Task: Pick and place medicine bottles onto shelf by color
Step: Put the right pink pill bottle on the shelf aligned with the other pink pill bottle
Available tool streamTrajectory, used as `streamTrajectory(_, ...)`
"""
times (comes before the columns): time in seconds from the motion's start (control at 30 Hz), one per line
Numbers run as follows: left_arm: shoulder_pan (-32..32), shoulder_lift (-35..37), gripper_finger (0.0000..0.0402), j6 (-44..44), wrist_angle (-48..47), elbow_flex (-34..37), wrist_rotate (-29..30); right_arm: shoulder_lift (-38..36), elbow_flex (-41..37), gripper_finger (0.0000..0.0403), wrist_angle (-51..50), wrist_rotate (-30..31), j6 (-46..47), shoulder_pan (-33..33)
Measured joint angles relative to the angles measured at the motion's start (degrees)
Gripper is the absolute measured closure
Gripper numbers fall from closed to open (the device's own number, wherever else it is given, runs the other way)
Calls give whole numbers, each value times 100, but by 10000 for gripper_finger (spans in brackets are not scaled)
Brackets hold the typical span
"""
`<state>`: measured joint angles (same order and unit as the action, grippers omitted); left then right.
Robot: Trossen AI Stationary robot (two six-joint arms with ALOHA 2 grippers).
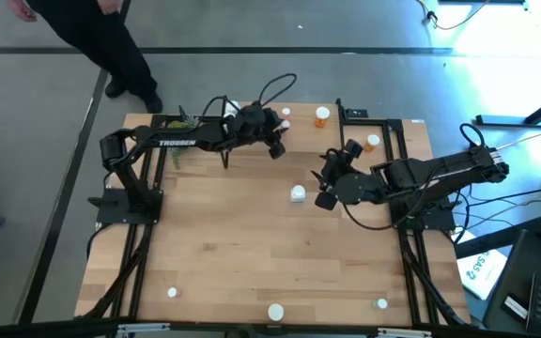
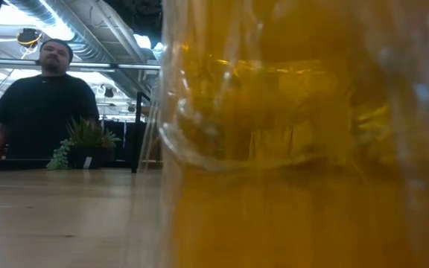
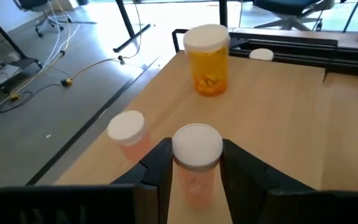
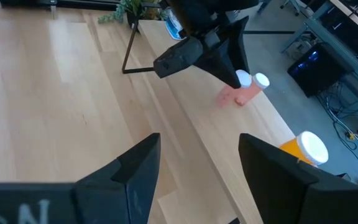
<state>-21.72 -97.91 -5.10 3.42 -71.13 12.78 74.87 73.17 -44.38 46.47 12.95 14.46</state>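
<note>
Illumination is even and bright over the table. The high view shows strong bluish glare on the floor beyond the table's far right corner. In the low view, an orange bottle sits so near the lens that it is fully out of focus; ceiling lights above the person are overexposed. Both wrist views are sharp, with daylight washing out the floor beside the table.

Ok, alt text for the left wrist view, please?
The left hand grips a pink bottle by its white cap over the light-wood shelf. A second pink bottle stands beside it, and an orange bottle stands farther along.
</note>
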Motion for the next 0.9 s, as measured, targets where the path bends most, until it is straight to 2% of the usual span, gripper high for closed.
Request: streamTrajectory(0.9,-66,-72,298,0,45,-2,-264,0,0,183,1,-16,4,0)
